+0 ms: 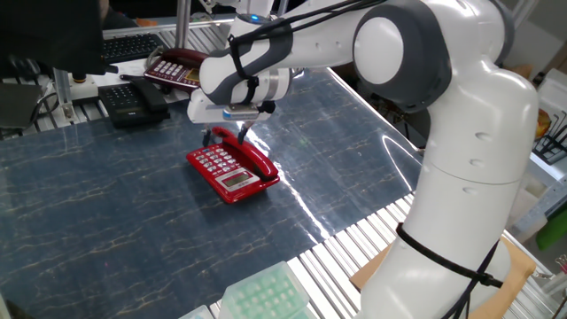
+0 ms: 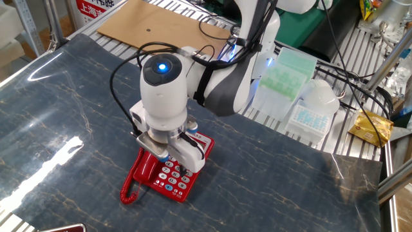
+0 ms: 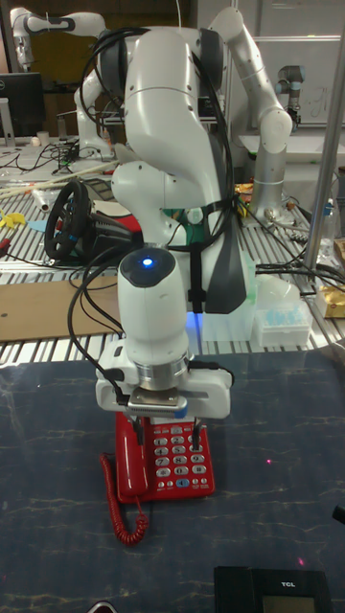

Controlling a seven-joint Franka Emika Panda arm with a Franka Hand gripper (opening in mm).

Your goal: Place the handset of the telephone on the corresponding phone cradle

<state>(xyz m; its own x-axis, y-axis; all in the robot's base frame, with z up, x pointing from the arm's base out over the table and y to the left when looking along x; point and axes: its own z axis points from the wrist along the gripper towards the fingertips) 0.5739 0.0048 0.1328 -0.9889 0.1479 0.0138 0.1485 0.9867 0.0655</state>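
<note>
Black phone (image 1: pixel 128 99), upper left of one fixed view. Maroon phone (image 1: pixel 182 68), just right of it. Telephone (image 1: pixel 232 171), centre-left, on the dark marbled table (image 1: pixel 106 213). Handset (image 1: pixel 257 159) lies in the phone cradle (image 3: pixel 132 465) along the keypad; coiled cord (image 3: pixel 127 518) trails off the base. Gripper (image 1: pixel 232 133) hangs just above the handset, fingers (image 3: pixel 196 438) parted, grasping nothing. Robot arm (image 1: pixel 461 159), right.

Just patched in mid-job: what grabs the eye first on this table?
The big white Franka arm dominates, its wrist lit blue, with the gripper hanging over the bright red telephone mid-table. The red handset lies in the cradle beside the white keypad, its coiled cord trailing off the front.
</note>
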